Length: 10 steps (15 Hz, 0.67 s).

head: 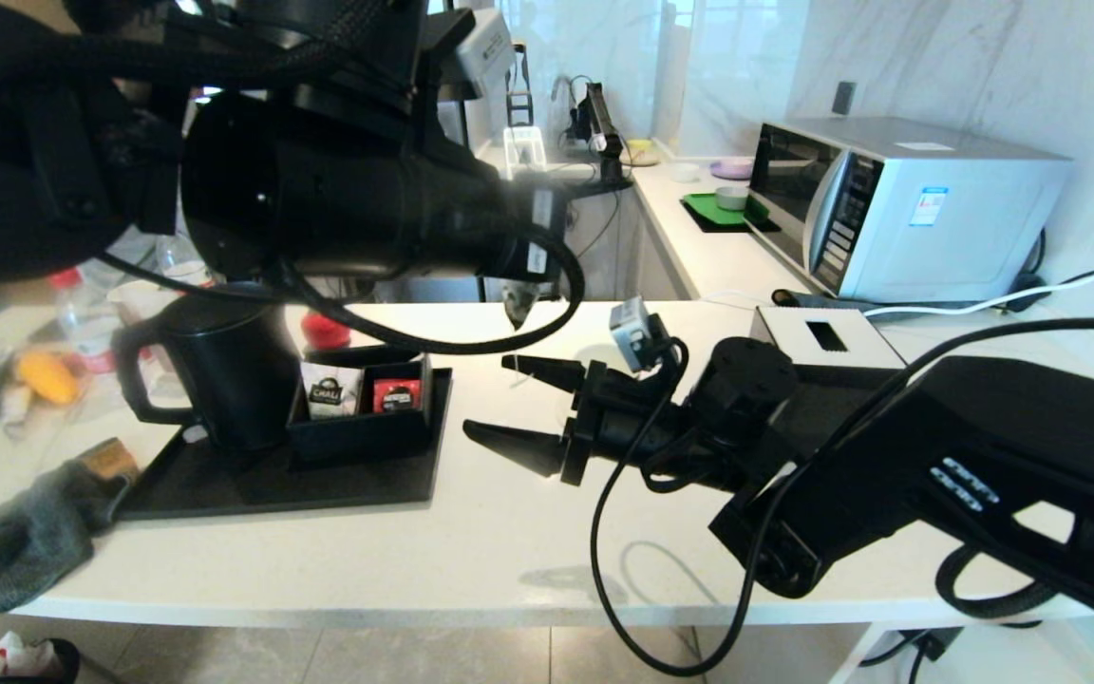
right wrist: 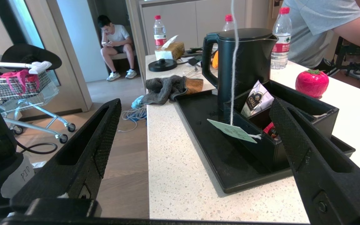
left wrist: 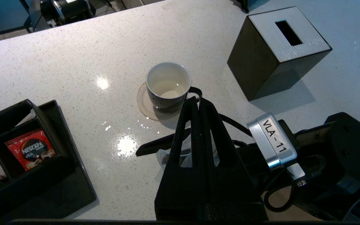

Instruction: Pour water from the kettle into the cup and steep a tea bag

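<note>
I see the counter point(head: 509, 541) carrying a black tray point(head: 319, 480), with the kettle point(head: 224, 375) standing upright at its far left beside a box of sachets point(head: 367, 408). My right gripper point(head: 518, 404) hovers low over the counter just right of the tray, jaws spread wide and empty. My left gripper point(left wrist: 195, 103) hangs above, pinched shut on the tea bag point(head: 517, 302). In the left wrist view the cup point(left wrist: 168, 85) stands on the counter below, near the tissue box point(left wrist: 277, 50); the bag's string point(right wrist: 233, 62) dangles a paper tag point(right wrist: 231, 130).
</note>
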{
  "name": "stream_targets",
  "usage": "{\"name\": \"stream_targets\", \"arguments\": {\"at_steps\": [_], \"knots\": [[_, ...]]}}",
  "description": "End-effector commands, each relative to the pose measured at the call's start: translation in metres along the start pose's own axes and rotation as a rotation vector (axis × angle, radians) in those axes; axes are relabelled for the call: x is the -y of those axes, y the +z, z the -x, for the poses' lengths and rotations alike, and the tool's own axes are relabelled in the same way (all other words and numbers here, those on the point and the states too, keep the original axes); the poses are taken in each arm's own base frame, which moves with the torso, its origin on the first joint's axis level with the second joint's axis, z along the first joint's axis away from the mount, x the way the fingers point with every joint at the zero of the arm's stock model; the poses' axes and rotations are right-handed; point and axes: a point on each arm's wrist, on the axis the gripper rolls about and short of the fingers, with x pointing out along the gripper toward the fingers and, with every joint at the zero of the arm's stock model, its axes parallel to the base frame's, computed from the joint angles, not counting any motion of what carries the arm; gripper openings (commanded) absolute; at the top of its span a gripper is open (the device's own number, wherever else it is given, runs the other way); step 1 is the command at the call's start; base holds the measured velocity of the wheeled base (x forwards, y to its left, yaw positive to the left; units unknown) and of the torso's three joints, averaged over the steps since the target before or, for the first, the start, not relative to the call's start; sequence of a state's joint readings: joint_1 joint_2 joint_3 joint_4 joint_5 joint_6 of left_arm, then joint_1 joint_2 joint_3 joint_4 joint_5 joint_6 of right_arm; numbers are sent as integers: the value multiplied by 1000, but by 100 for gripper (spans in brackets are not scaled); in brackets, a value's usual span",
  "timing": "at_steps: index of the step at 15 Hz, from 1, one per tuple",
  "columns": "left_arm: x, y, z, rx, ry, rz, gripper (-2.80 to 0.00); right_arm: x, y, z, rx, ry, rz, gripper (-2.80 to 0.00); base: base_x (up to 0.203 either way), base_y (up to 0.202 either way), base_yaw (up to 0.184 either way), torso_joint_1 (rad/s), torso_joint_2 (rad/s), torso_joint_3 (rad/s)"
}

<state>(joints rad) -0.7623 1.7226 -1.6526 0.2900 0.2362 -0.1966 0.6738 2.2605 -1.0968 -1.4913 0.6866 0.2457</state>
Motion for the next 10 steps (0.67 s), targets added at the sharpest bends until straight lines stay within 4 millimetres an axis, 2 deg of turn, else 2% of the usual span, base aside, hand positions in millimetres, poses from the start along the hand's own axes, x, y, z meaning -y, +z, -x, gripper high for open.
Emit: {"name": "stream_targets", "arguments": {"at_steps": [1, 10], "knots": [[0, -1, -1, -5, 1, 0, -280, 0, 0, -1, 5, 6, 4, 0, 0, 0, 0, 0, 0, 0], [2, -1, 0, -5, -3, -3, -280, 0, 0, -1, 6, 5, 4, 0, 0, 0, 0, 0, 0, 0]]}}
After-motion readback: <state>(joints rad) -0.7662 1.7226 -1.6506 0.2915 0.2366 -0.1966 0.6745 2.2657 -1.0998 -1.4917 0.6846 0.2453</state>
